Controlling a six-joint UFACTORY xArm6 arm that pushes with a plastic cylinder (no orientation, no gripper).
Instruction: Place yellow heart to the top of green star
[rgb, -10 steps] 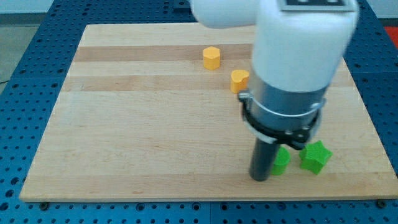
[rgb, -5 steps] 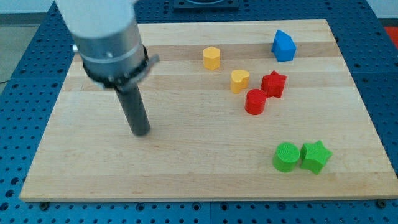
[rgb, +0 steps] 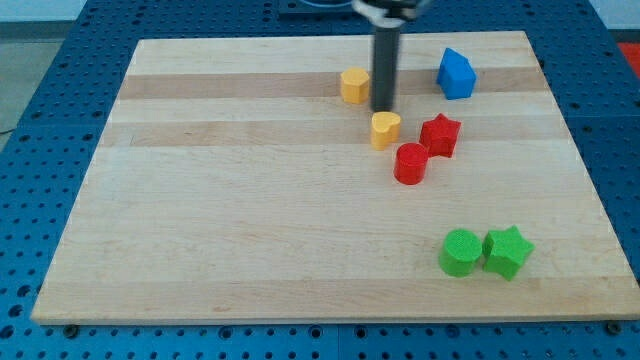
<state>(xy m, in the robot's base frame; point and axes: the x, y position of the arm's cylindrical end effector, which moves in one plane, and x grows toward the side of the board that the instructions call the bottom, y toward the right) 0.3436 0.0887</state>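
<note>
The yellow heart (rgb: 385, 129) lies on the wooden board right of centre, towards the view's top. The green star (rgb: 507, 251) lies near the view's bottom right, touching a green cylinder (rgb: 460, 251) on its left. My tip (rgb: 382, 107) stands just above the yellow heart, close to it, and right of a yellow hexagonal block (rgb: 354, 86). The rod rises straight up out of the view's top.
A red star (rgb: 440, 134) and a red cylinder (rgb: 410, 163) lie right of and below-right of the heart. A blue block (rgb: 456, 73) sits near the board's top right. The board's edges border a blue perforated table (rgb: 40, 120).
The arm swung from the bottom right, over the left of the board, to the top centre. The yellow hexagonal block has shifted slightly right. Other blocks are unmoved.
</note>
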